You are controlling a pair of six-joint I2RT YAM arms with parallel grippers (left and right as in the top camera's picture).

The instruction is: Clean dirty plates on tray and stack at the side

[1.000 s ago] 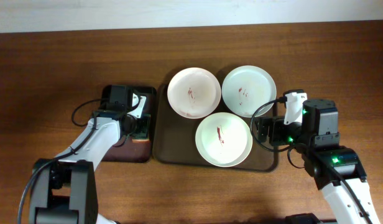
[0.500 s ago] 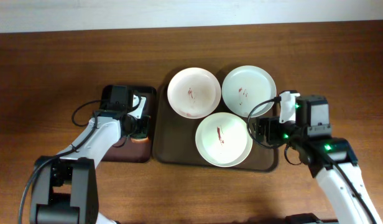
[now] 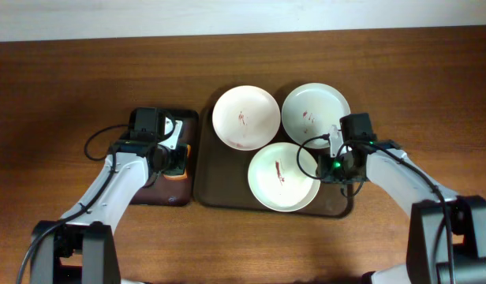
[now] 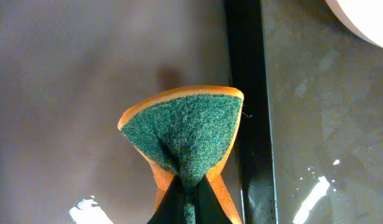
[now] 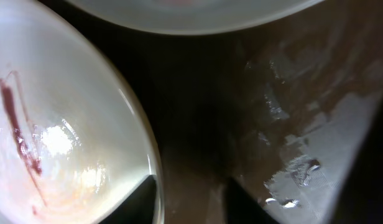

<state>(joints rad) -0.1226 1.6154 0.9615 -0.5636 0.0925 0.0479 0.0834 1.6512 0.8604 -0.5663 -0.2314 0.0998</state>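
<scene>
Three white plates lie on the dark brown tray, each with a reddish smear: back left, back right and front. My right gripper is low at the front plate's right rim. In the right wrist view the right gripper straddles that rim: one finger is inside the front plate, and the other stands apart over the tray. My left gripper is shut on an orange sponge with a green scouring face, pinched into a fold.
The left gripper and sponge are over a smaller dark tray to the left of the big one. That tray's black rim runs beside the sponge. Bare wooden table surrounds both trays.
The left gripper has closed on the sponge. The right arm has moved left to the front plate's right rim, and its jaws have narrowed around it.
</scene>
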